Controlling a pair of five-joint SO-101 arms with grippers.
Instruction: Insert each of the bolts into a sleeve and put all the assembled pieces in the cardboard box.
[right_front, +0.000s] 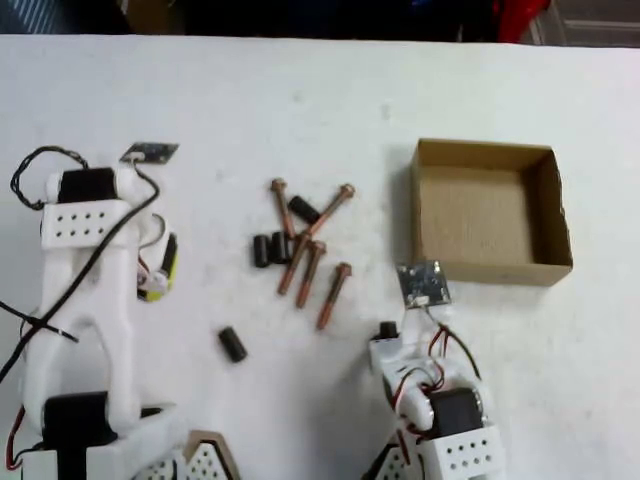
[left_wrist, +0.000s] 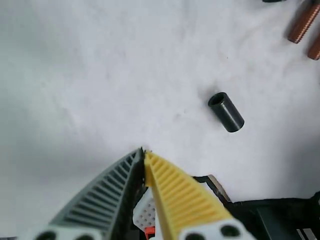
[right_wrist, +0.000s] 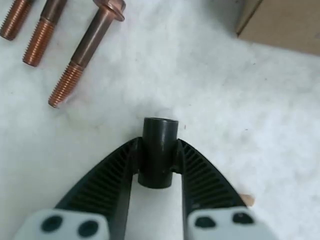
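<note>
Five bolts (right_front: 334, 295), five sleeves (right_front: 232, 345) (one held), one cardboard box (right_front: 490, 270)

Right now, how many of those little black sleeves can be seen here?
5. A lone sleeve lies apart; two sleeves sit beside the bolts; a fourth sleeve lies among them; the right fingers grip the fifth sleeve. More could hide under bolts.

Copper bolts (right_front: 334, 282) and black sleeves (right_front: 262, 250) loosely heaped near the open cardboard box (right_front: 490, 270), one sleeve (right_front: 232, 345) apart.
</note>
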